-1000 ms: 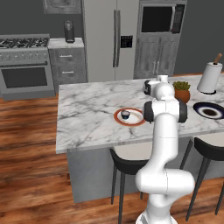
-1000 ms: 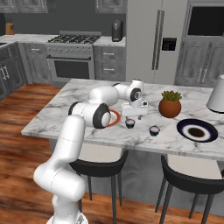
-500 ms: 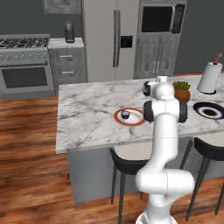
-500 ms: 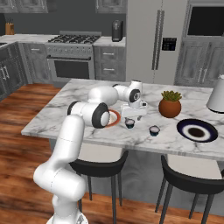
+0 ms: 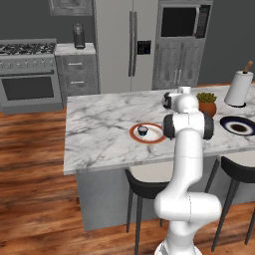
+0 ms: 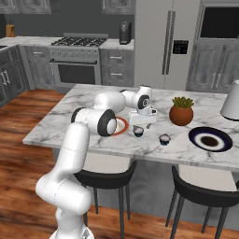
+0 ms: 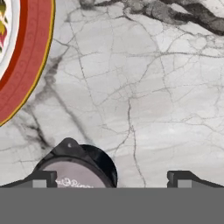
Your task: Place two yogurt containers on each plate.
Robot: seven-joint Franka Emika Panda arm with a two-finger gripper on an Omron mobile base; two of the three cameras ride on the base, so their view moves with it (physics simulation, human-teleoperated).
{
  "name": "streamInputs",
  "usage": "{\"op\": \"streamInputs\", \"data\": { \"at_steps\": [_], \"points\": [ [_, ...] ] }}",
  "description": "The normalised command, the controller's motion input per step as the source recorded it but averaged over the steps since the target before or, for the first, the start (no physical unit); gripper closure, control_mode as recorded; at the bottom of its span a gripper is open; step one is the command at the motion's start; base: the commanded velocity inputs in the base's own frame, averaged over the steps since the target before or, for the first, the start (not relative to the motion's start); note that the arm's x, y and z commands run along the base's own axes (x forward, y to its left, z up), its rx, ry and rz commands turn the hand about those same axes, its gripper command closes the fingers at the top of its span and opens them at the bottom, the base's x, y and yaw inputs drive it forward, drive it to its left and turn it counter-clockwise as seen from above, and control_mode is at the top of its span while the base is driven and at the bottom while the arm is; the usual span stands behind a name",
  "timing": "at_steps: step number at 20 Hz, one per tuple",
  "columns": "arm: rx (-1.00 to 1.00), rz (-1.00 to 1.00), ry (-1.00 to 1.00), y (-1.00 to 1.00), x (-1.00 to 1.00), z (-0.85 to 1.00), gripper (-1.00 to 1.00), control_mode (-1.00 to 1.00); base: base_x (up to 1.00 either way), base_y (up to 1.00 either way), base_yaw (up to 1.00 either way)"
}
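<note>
Right base view: gripper (image 6: 139, 126) is in centre of frame, pointing down over the marble counter (image 6: 93, 126), just above one yogurt cup (image 6: 138, 132). A 2nd yogurt cup (image 6: 165, 139) stands a bit to the right of it, near the navy-rim plate (image 6: 210, 139) at right of frame.

Left base view: orange-rim plate (image 5: 155, 139) is at centre, with a 3rd yogurt cup (image 5: 143, 131) on its left part.

Hand view: fingertips (image 7: 43, 179) are wide apart at bottom edge, holding nothing; the cup top lies at lower left beside the left tip, w/ plate rim in upper left corner.
</note>
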Motion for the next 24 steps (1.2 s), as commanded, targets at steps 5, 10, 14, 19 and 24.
{"op": "streamInputs", "data": {
  "at_steps": [5,10,14,19,24],
  "points": [
    [0.0,0.0,0.0,0.01,-0.08,0.0,-1.0,-1.0,0.0,0.0,0.0],
    [0.0,0.0,0.0,0.01,-0.02,0.05,-1.0,-1.0,0.0,0.0,0.0],
    [0.0,0.0,0.0,0.0,0.0,0.1,-1.0,-1.0,0.0,0.0,0.0],
    [0.0,0.0,0.0,0.04,-0.05,0.01,-1.0,-1.0,0.0,0.0,0.0],
    [0.0,0.0,0.0,0.1,-0.11,0.0,-1.0,-1.0,0.0,0.0,0.0]
  ]
}}
